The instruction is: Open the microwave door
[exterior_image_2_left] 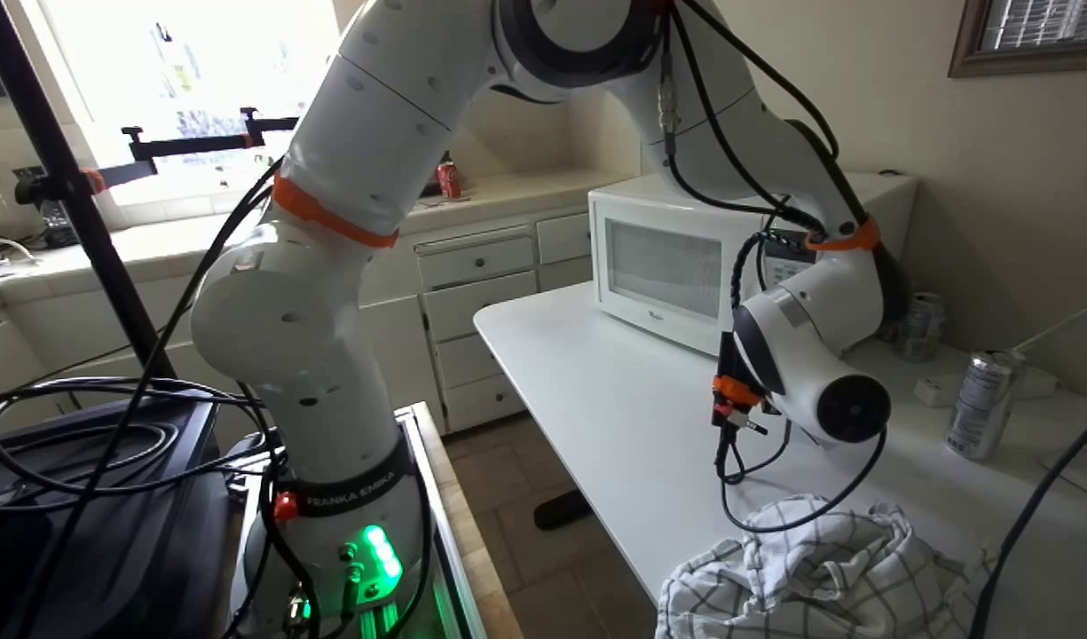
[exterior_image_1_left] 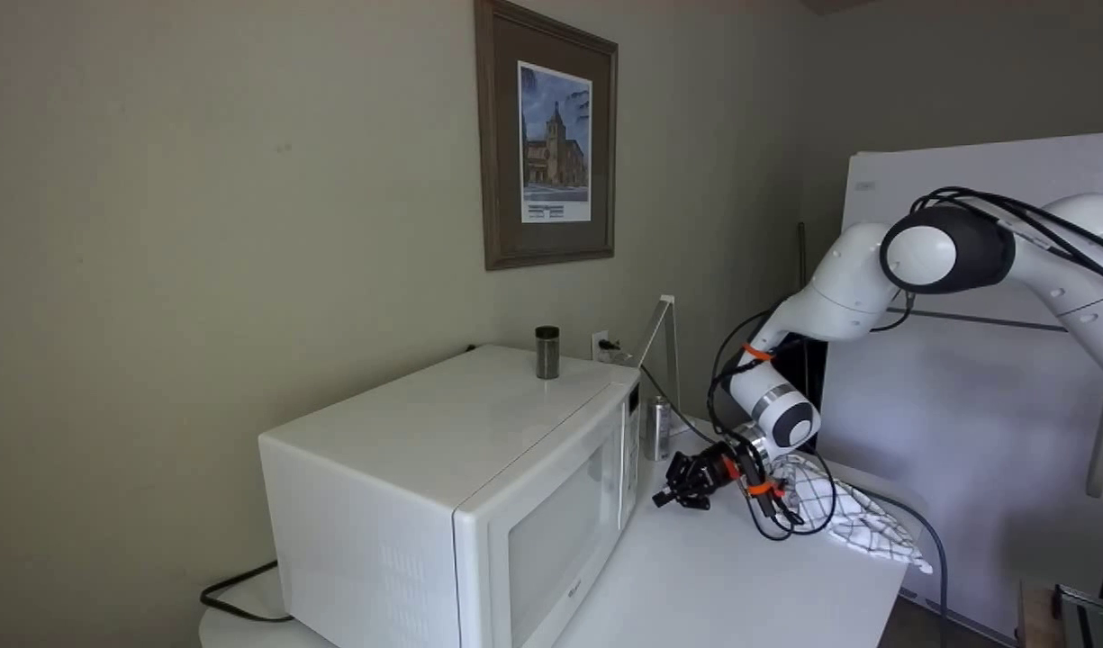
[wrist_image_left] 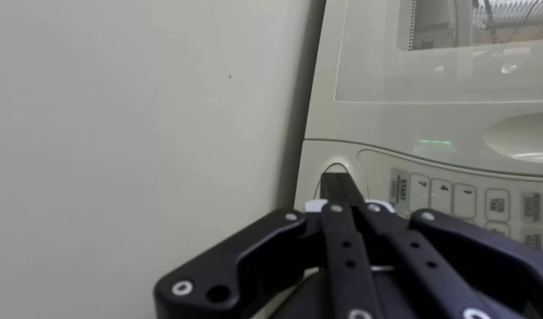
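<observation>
Black fingertips (wrist_image_left: pixel 330 188) together, holding nothing, the Robotiq gripper (wrist_image_left: pixel 340 184) faces the oval button (wrist_image_left: pixel 337 168) of the microwave (exterior_image_1_left: pixel 425 423) on a white table (exterior_image_2_left: pixel 614 417); a straight, centred push should best spring the closed microwave door (exterior_image_2_left: pixel 663 266).

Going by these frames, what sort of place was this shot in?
Most likely a kitchen, perhaps in a home. The signs: a white microwave on a table, a large white refrigerator in an exterior view, and a counter with drawers beneath it.
</observation>
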You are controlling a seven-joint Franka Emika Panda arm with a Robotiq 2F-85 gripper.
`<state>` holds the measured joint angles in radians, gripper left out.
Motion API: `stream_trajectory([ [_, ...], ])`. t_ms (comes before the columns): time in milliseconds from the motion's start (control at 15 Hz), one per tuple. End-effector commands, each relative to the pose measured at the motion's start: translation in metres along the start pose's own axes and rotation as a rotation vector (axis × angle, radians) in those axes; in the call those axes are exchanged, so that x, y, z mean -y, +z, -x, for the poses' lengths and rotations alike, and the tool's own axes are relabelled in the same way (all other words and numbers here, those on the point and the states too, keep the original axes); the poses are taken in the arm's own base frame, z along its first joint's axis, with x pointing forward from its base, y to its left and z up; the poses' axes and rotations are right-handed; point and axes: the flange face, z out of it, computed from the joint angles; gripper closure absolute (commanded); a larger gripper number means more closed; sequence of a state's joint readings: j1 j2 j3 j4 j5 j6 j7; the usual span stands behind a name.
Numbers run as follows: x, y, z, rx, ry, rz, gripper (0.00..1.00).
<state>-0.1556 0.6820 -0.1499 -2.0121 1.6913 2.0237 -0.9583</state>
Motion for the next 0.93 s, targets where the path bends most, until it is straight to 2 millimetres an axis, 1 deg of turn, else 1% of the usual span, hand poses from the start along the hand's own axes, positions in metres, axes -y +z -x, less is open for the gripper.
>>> stream_trajectory([
  [0, 0.003, 0.022, -0.012, -0.025, 0.055, -0.018, 1.0],
  [133, 0.004, 0.029, -0.014, -0.013, 0.063, -0.026, 1.0],
  [400, -0.002, 0.04, -0.02, -0.013, 0.061, -0.017, 1.0],
  [667, -0.004, 0.044, -0.026, -0.031, 0.054, -0.017, 1.0],
  [867, -0.004, 0.045, -0.027, -0.041, 0.059, -0.02, 1.0],
])
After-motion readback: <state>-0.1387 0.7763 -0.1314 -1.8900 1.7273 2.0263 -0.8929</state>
